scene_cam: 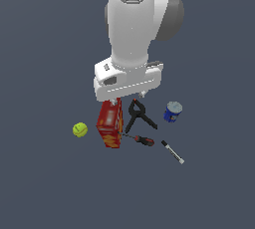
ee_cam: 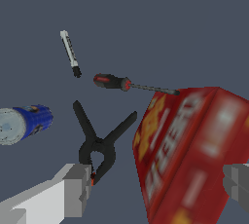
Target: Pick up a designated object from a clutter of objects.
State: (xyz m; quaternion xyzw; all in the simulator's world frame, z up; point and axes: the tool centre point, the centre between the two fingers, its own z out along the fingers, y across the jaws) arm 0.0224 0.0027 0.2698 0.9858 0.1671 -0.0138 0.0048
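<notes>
Exterior view: the arm [scene_cam: 137, 29] is seen above the box [scene_cam: 110, 123], clamp [scene_cam: 139, 115], can [scene_cam: 173, 112], ball [scene_cam: 79, 130], pen [scene_cam: 173, 152] and screwdriver [scene_cam: 139, 139], which lies beside the box. The claw [ee_cam: 155, 189], spread wide and empty, straddles box and clamp; it is best recentred over the red-black handle before descent.

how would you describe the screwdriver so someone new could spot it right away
Start at the tall red cracker box, the biggest item in the clutter. The screwdriver lies on the floor at the box's lower corner, toward the exterior view's right, below the black clamp. Its red-and-black handle and thin dark shaft distinguish it from the black-and-white marker pen.
</notes>
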